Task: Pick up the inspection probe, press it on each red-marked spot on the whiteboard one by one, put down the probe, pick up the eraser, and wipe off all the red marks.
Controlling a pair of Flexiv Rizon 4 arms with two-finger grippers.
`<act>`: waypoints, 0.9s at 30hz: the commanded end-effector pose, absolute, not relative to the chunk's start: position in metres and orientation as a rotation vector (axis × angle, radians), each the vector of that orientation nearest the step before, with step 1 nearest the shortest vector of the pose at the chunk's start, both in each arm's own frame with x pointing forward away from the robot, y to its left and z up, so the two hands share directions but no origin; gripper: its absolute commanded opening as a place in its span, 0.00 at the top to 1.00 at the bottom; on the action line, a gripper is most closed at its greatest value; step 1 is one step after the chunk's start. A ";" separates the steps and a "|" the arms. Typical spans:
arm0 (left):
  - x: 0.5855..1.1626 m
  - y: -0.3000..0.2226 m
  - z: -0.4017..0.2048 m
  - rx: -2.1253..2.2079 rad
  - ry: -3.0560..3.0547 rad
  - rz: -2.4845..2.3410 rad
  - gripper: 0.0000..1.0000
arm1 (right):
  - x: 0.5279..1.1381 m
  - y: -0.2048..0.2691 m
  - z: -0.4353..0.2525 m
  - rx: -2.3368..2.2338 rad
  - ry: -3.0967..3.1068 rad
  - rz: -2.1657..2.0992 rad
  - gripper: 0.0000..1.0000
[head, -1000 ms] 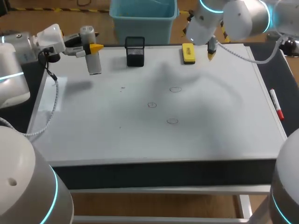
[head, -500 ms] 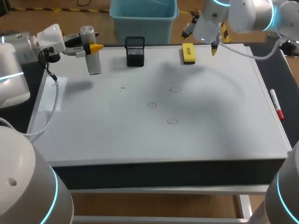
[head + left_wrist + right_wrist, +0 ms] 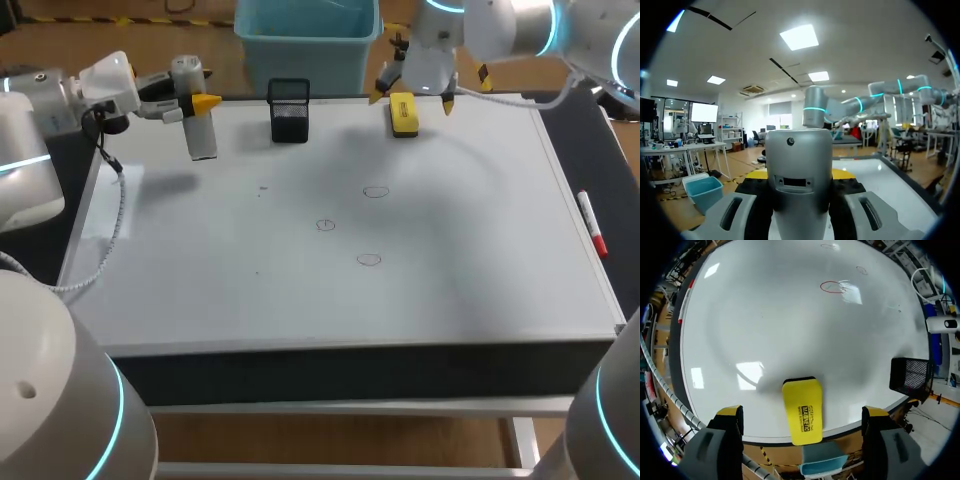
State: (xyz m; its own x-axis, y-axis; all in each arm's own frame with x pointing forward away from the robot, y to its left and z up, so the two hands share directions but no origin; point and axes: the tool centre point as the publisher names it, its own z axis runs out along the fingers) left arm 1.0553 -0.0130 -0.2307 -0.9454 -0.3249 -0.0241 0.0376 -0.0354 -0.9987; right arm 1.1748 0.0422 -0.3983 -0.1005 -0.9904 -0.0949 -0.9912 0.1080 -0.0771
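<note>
The right pincer [image 3: 802, 414] hangs with its fingers apart, straddling the yellow block eraser [image 3: 403, 114] without touching it, at the 12 o'clock edge of the flat white whiteboard [image 3: 460, 270]. Near the board's centre, three thin red ring marks [image 3: 831, 286] are unwiped. At 10 o'clock the left pincer [image 3: 192, 102] is clamped on the silver cylindrical inspection probe [image 3: 799, 175], held off the board. By my reading, the probe is not yet put down; gripping the eraser and all the wiping are left.

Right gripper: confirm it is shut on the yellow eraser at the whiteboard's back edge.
Wrong. The right gripper is open: the right wrist view shows its fingers standing clear on either side of the yellow eraser, which does lie at the back edge of the whiteboard.
</note>
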 end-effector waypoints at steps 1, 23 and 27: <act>1.055 -0.013 -0.230 -0.305 1.985 -2.071 1.00 | 1.190 0.048 -0.406 -2.062 2.291 0.013 0.00; 1.055 -0.013 -0.230 -0.305 1.985 -2.071 1.00 | 1.193 0.040 -0.424 -2.062 2.344 0.018 0.25; 1.055 -0.013 -0.230 -0.305 1.985 -2.071 1.00 | 1.194 0.039 -0.424 -2.059 2.346 0.011 1.00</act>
